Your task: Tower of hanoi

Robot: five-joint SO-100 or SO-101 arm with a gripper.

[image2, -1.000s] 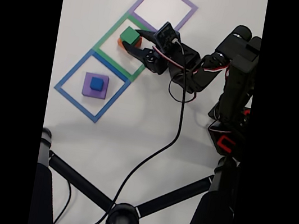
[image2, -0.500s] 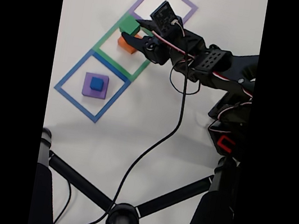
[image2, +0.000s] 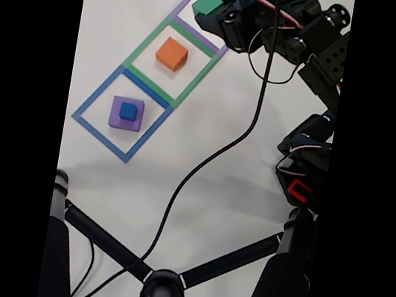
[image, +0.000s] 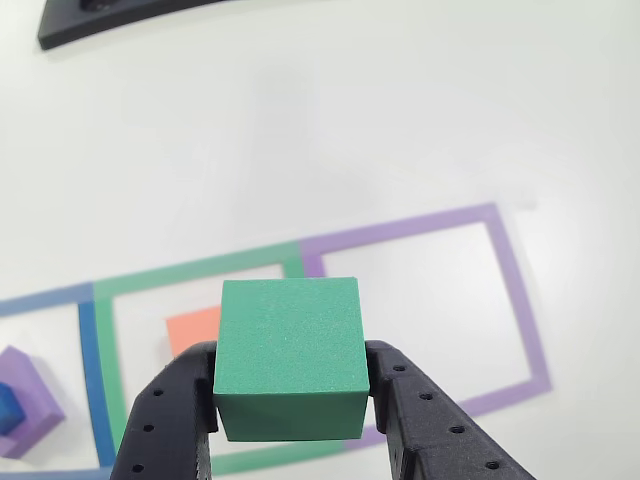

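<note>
Green block (image: 290, 355) clamped in claw (image: 291, 400), held above purple tape square (image2: 242, 24); orange block (image2: 171, 53) in green square (image2: 149, 37), blue cube (image2: 128, 111) on purple block (image2: 114, 119), white counter (image2: 181, 161)

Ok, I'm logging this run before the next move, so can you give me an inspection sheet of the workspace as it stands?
Surface: white table with three taped squares in a row, blue, green and purple.
Job's things: green block gripped above the purple square; orange block alone in the green square; small blue cube on top of the purple block, inside the blue square.
Clutter: nothing seen.
Grippers: gripper shut on the green block's sides.
Cables: black cable trails across the table from the arm.
Surroundings: black stand legs at the bottom of the fixed view.
</note>
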